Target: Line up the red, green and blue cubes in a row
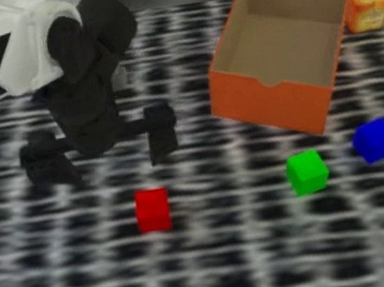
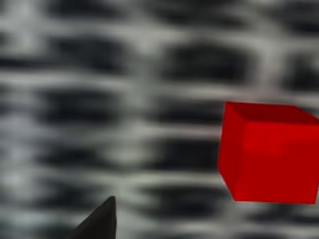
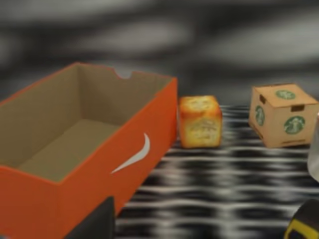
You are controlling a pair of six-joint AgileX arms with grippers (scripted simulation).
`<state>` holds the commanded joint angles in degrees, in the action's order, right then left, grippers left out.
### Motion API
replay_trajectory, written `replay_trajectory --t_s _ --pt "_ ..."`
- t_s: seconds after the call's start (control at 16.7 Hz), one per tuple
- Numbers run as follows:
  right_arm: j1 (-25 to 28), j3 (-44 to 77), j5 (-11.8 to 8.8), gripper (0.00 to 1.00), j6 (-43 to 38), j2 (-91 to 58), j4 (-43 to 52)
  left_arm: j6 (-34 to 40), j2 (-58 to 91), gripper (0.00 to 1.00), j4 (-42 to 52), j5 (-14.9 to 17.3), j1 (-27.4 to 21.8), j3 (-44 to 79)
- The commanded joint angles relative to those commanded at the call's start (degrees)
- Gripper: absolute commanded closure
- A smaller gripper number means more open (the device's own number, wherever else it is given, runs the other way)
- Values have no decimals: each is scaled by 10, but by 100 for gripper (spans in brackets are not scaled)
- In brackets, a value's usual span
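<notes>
The red cube (image 1: pixel 152 209) lies on the black-and-white patterned table, left of centre. My left gripper (image 1: pixel 104 149) hovers just behind it, open wide, with nothing between its fingers. In the left wrist view the red cube (image 2: pixel 269 152) fills one side and a single dark fingertip (image 2: pixel 102 221) shows apart from it. The green cube (image 1: pixel 307 171) and the blue cube (image 1: pixel 374 139) sit close together at the right, in front of the orange box. My right gripper (image 3: pixel 142 224) is out of the top view; its wrist view shows one dark fingertip (image 3: pixel 99 219) beside the box, holding nothing.
A large open orange cardboard box (image 1: pixel 270 94) stands at the back right, with an orange-yellow block (image 1: pixel 365 6) behind its right corner. The right wrist view also shows a small brown carton with green logos (image 3: pixel 281 114) and a yellow-and-black object (image 3: pixel 303 226) at the edge.
</notes>
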<state>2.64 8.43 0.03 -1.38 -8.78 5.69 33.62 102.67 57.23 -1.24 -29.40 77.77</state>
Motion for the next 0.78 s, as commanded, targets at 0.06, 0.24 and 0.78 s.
replay_trajectory --t_s 0.06,0.24,0.78 --pt "10 32 0 0 -5 -36 22 -2 -36 0 -19 -1 15 -29" --pt "47 146 -1 0 -22 -178 103 -18 -174 0 -90 -4 69 -138" --pt "170 528 -3 0 -84 -724 387 -162 -703 0 -357 -3 235 -556"
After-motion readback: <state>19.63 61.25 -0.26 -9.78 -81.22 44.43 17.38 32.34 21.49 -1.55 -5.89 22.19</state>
